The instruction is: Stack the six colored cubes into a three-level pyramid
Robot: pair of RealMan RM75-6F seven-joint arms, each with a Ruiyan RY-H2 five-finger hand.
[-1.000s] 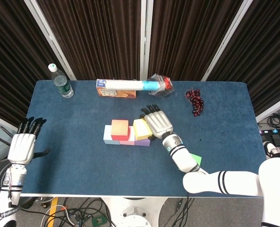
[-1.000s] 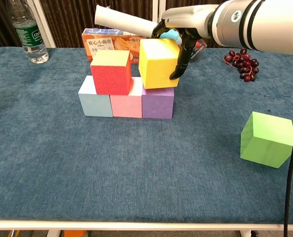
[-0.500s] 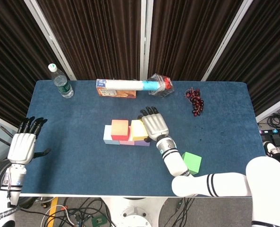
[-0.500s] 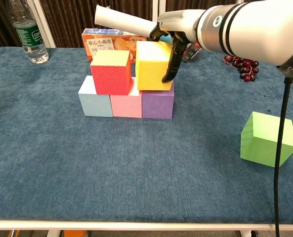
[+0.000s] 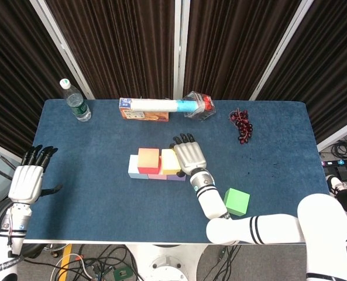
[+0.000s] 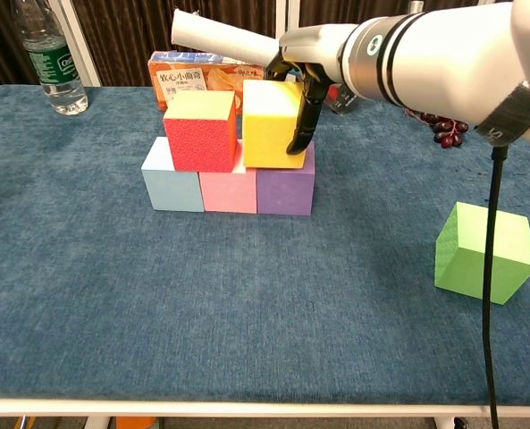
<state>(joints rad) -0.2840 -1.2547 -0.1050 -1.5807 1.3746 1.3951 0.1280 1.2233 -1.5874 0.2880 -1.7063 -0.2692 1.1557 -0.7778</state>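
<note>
Head view. Blue surface (image 5: 103, 170) across mid-frame. Centre: row of light blue cube (image 5: 133, 168), pink cube (image 5: 159, 175) and purple cube (image 5: 177, 176), long axis of row running left to right. Red cube (image 5: 148, 160) seated on the row's left half. Yellow cube (image 5: 171, 162) on the right half, just beside the red one, grasped by right hand (image 5: 188, 157), fingers behind its far side and pointing to the upper edge of frame. Green cube (image 5: 236, 201) lower right, well apart, slightly rotated against the row. Left hand (image 5: 27, 178) at far left edge, fingers spread, grasping nothing. Upper part of surface: water bottle (image 5: 75, 100) upper left, snack box (image 5: 143, 111) with a paper roll (image 5: 161, 105) lying left to right on it, grapes (image 5: 241, 125) upper right.

Chest view. Yellow cube (image 6: 272, 123) resting square across pink cube (image 6: 229, 189) and purple cube (image 6: 285, 186), faces in line with red cube (image 6: 199, 130). Right hand (image 6: 305, 76) clasping it from the right, dark fingertips (image 6: 298, 138) down its right face. Light blue cube (image 6: 171, 183) at the row's left end. Green cube (image 6: 483, 251) at right edge, one corner towards the camera.

Change over the last second: yellow cube formerly tilted and raised above the purple one, now level and shifted left, closer to the red one. Right arm now further left in frame. Green cube and left hand unchanged.
</note>
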